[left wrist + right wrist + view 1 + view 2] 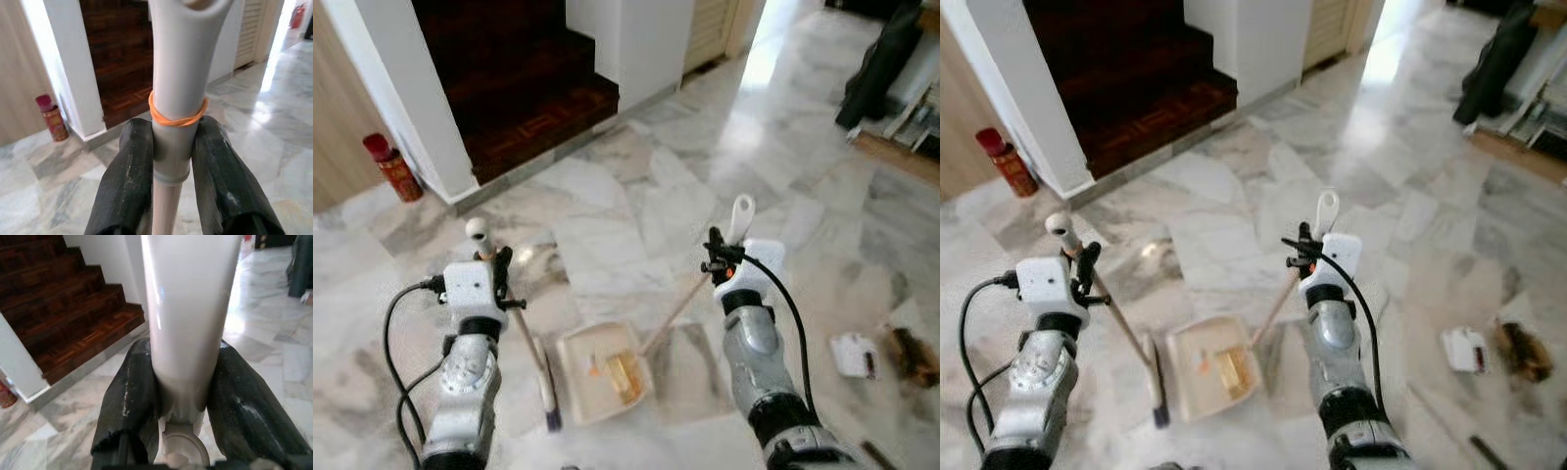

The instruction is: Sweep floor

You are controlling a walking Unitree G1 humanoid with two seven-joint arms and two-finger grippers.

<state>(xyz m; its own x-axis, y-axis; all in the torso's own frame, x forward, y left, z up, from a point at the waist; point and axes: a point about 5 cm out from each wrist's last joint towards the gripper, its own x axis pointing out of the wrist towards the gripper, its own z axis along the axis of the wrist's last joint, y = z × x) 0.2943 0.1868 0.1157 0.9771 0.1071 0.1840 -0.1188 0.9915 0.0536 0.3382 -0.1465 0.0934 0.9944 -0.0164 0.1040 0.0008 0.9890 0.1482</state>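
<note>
My left gripper (495,266) is shut on the pale handle of a broom (530,345); an orange rubber band (177,116) circles the grip just above the black fingers (128,176). The broom's dark brush head (548,394) rests on the marble floor beside a cream dustpan (578,384). Yellow-brown scraps (625,377) lie inside the pan. My right gripper (719,257) is shut on the dustpan's long white handle (188,308), which slants down to the pan between my arms.
A white wrapper (854,354) and a brown clump (913,354) lie on the floor to my right. Dark wooden stairs (529,88) rise ahead between white walls, with a red canister (393,166) at the left. A black bag (881,64) stands far right.
</note>
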